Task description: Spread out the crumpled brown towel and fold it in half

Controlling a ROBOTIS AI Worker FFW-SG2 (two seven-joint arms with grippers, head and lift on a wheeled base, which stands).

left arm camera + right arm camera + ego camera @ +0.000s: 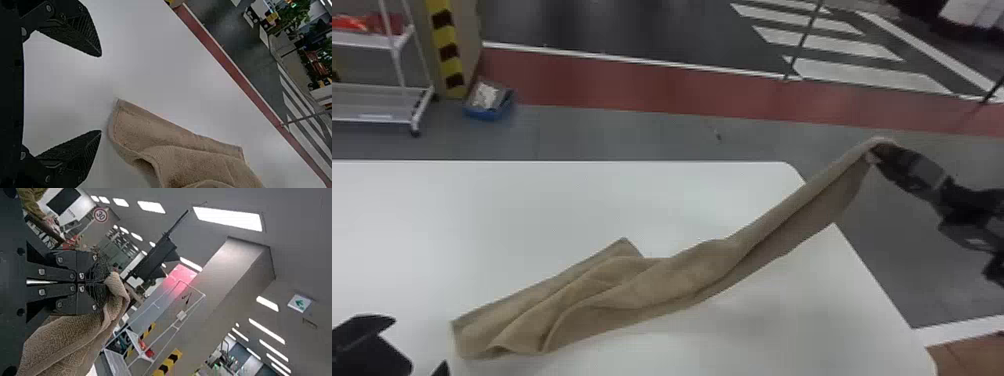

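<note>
Beyond the table's right edge, my right gripper (882, 150) holds up one end of the brown towel (682, 275). From there the cloth slopes down to the left and lies in long folds on the white table. In the right wrist view my right gripper (103, 282) is shut on a bunched bit of the towel (74, 340). At the lower left my left gripper (419, 345) stands open, a short way left of the towel's near left corner. The left wrist view shows my left gripper (101, 94) with nothing between its fingers, beside a hemmed corner of the towel (176, 152).
The white table (532, 200) has its rounded far corner beneath the raised cloth and its right edge below the right arm. On the floor behind stand a blue bin (489, 102) and a white wheeled rack (377, 87) near a striped post.
</note>
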